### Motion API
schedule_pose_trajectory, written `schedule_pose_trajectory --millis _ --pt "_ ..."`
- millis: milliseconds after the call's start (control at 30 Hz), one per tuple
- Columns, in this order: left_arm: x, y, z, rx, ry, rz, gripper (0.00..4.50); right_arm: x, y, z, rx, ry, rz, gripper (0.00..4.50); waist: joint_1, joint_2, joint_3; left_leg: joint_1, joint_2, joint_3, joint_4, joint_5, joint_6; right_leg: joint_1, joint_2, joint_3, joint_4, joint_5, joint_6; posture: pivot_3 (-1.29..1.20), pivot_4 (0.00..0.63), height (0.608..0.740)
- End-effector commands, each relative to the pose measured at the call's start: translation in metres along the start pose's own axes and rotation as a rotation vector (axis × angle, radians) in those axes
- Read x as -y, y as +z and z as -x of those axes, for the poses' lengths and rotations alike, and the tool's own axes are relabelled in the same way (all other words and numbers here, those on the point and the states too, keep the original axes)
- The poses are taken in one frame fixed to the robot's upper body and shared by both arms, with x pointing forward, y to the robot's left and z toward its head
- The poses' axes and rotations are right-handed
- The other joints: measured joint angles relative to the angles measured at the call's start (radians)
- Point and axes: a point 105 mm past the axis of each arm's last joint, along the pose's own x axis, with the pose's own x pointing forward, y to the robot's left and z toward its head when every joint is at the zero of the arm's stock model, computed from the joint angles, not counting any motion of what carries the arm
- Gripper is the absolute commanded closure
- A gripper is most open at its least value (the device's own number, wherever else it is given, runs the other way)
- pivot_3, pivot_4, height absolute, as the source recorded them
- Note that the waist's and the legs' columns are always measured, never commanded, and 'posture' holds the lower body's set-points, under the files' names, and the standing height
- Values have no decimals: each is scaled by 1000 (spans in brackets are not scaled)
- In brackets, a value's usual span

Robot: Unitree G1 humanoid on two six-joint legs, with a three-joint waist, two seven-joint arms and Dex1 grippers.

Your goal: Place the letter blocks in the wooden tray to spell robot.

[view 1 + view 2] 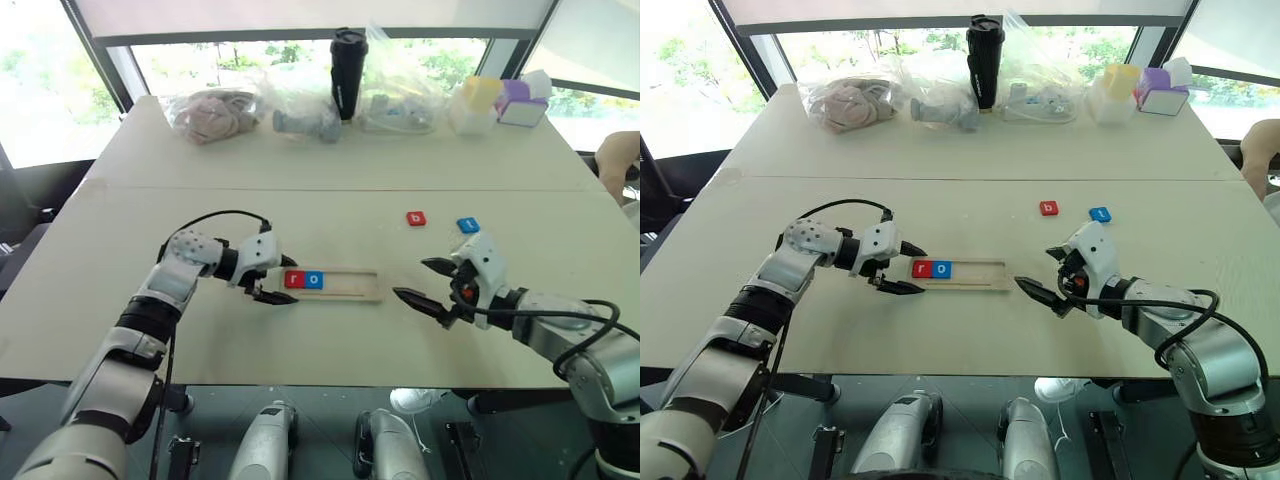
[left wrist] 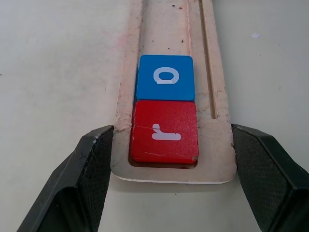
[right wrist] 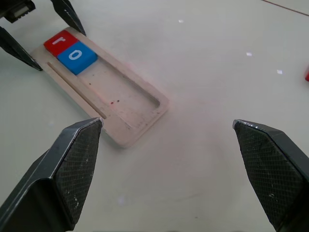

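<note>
Head view: tray point(image 1: 345, 285) mid-desk point(image 1: 300, 180), r point(image 1: 294, 279) and o point(image 1: 315, 280) at its left end; b point(image 1: 416, 218) and a blue tile point(image 1: 467, 225) loose beyond.
Left wrist: left jaws spread, flanking the tray's r end (tiles touching).
Right wrist: right jaws spread, empty.

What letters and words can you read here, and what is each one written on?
"r": on the red letter block at the end of the wooden tray.
"o": on the blue letter block touching it in the tray.
"b": on the red block lying loose on the table.
The letter on the loose blue block is too small to read.
No readable text shows on the black cup or the yellow and purple boxes.
</note>
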Motion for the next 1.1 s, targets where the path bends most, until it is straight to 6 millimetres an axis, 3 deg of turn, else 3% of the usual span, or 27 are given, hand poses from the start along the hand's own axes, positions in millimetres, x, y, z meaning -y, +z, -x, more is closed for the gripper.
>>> schedule_pose_trajectory --millis 33,133,200,233,467,700,767,867,1100 --pt "2 -4 -10 -36 -32 -7 1360 -3 10 6 54 -18 22 0 1 0 0 0 0 0 0 0 0 0 0 0 0 0 0 0 150 740" --pt "2 -4 -13 -32 -34 8 1360 -6 7 6 55 -23 11 0 0 0 0 0 0 0 1 0 0 0 0 0 0 -1 1 0 150 740" --pt "4 -4 -14 -18 -49 29 288 -6 6 5 55 -25 6 0 0 0 0 0 0 0 2 0 0 1 0 1 0 -1 2 0 150 740" --pt "5 -4 -14 -15 -53 34 42 -6 6 5 55 -26 4 0 0 0 0 0 0 0 3 0 0 1 0 1 0 -1 2 0 150 740" --pt "1 -7 -5 -62 -17 -4 42 -4 3 6 43 -23 0 0 -2 0 0 0 1 0 3 0 0 1 1 1 0 -1 2 0 150 740" --pt "-7 9 35 18 78 84 42 9 16 3 96 -65 -14 0 -11 -1 1 0 5 1 2 0 0 -2 4 2 0 1 -1 0 150 740" --pt "-6 13 54 41 111 123 42 20 27 -6 143 -128 -7 0 -16 -1 1 0 6 0 2 0 0 -2 6 2 0 1 -2 0 150 740" --pt "1 22 78 93 166 206 42 50 34 -37 133 -286 -34 0 -32 -1 1 0 8 0 2 0 0 -3 7 3 1 2 -4 0 150 740" --pt "23 31 96 131 304 305 42 84 45 -94 82 -425 -152 0 -35 0 1 0 6 3 -1 0 0 -6 7 7 2 4 -5 0 150 740"
